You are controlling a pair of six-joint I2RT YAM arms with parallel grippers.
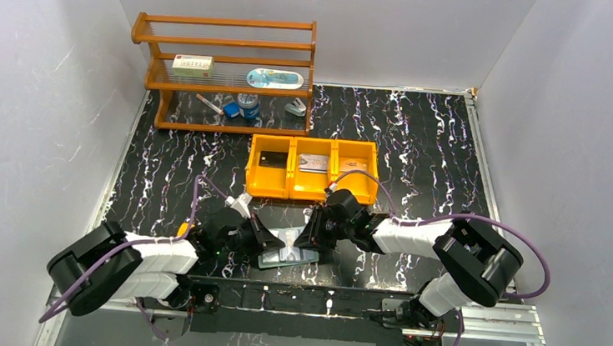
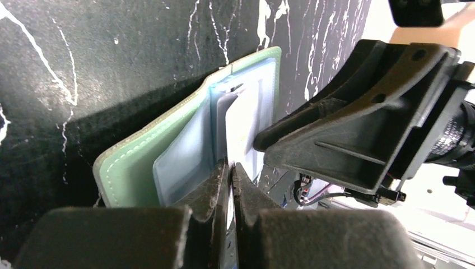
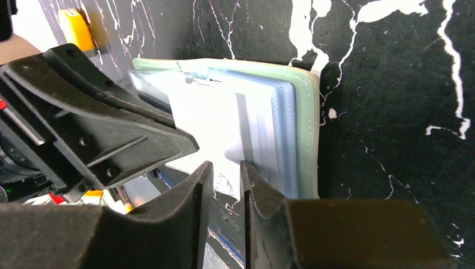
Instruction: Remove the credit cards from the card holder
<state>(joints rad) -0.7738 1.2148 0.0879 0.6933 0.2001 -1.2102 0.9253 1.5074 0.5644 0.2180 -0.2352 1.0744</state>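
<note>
The muted-green card holder [image 1: 289, 253] [image 2: 134, 168] [image 3: 307, 129] lies open on the black marbled table between my two grippers, its pale glossy pockets fanned up. My left gripper [image 1: 268, 241] [image 2: 230, 165] is shut on the edge of one pale pocket leaf. My right gripper [image 1: 312, 239] [image 3: 226, 163] faces it from the other side with a narrow gap between its jaws. The end of a pale leaf sits at its tips, not pinched. A black credit card [image 1: 273, 159] and a silver-grey one [image 1: 314, 163] lie in the orange tray.
The orange three-compartment tray [image 1: 310, 192] stands just behind the grippers. A wooden rack [image 1: 228, 74] at the back left holds a white box [image 1: 193, 64] and small items. White walls close in the table on three sides.
</note>
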